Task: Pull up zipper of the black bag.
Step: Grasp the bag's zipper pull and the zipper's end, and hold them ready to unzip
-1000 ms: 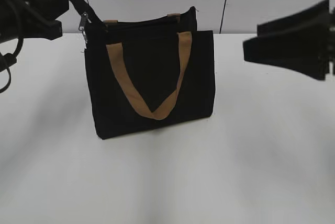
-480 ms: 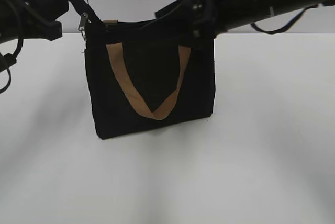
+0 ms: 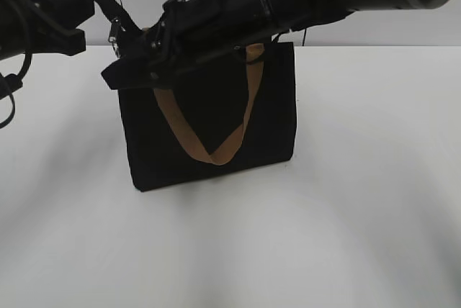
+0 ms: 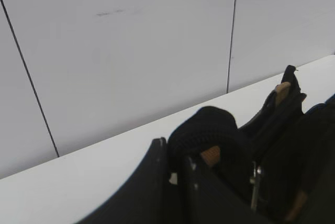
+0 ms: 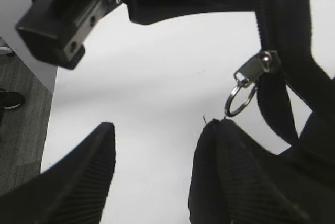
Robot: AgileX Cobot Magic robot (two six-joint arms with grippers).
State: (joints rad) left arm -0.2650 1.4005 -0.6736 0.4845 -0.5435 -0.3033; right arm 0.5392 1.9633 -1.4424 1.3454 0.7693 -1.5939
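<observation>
The black bag (image 3: 274, 106) stands upright on the white table, its tan strap handle (image 3: 216, 154) hanging down the front. My left gripper (image 3: 92, 0) is shut on a black fabric tab at the bag's top left corner, which also shows in the left wrist view (image 4: 209, 130). The zipper's silver pull tab (image 3: 114, 34) hangs at that corner and shows in the left wrist view (image 4: 255, 185) and, with a ring, in the right wrist view (image 5: 250, 80). My right gripper (image 3: 119, 78) reaches across the bag's top. It is open (image 5: 152, 177) just below the pull, holding nothing.
The white table (image 3: 346, 214) extends in front and to both sides of the bag. A white panelled wall (image 4: 131, 51) stands close behind. The table's left edge and grey floor (image 5: 21, 130) show in the right wrist view.
My right arm has swung from the right side across the top of the bag to its left corner, hiding the zip line. The left gripper and the bag have stayed put.
</observation>
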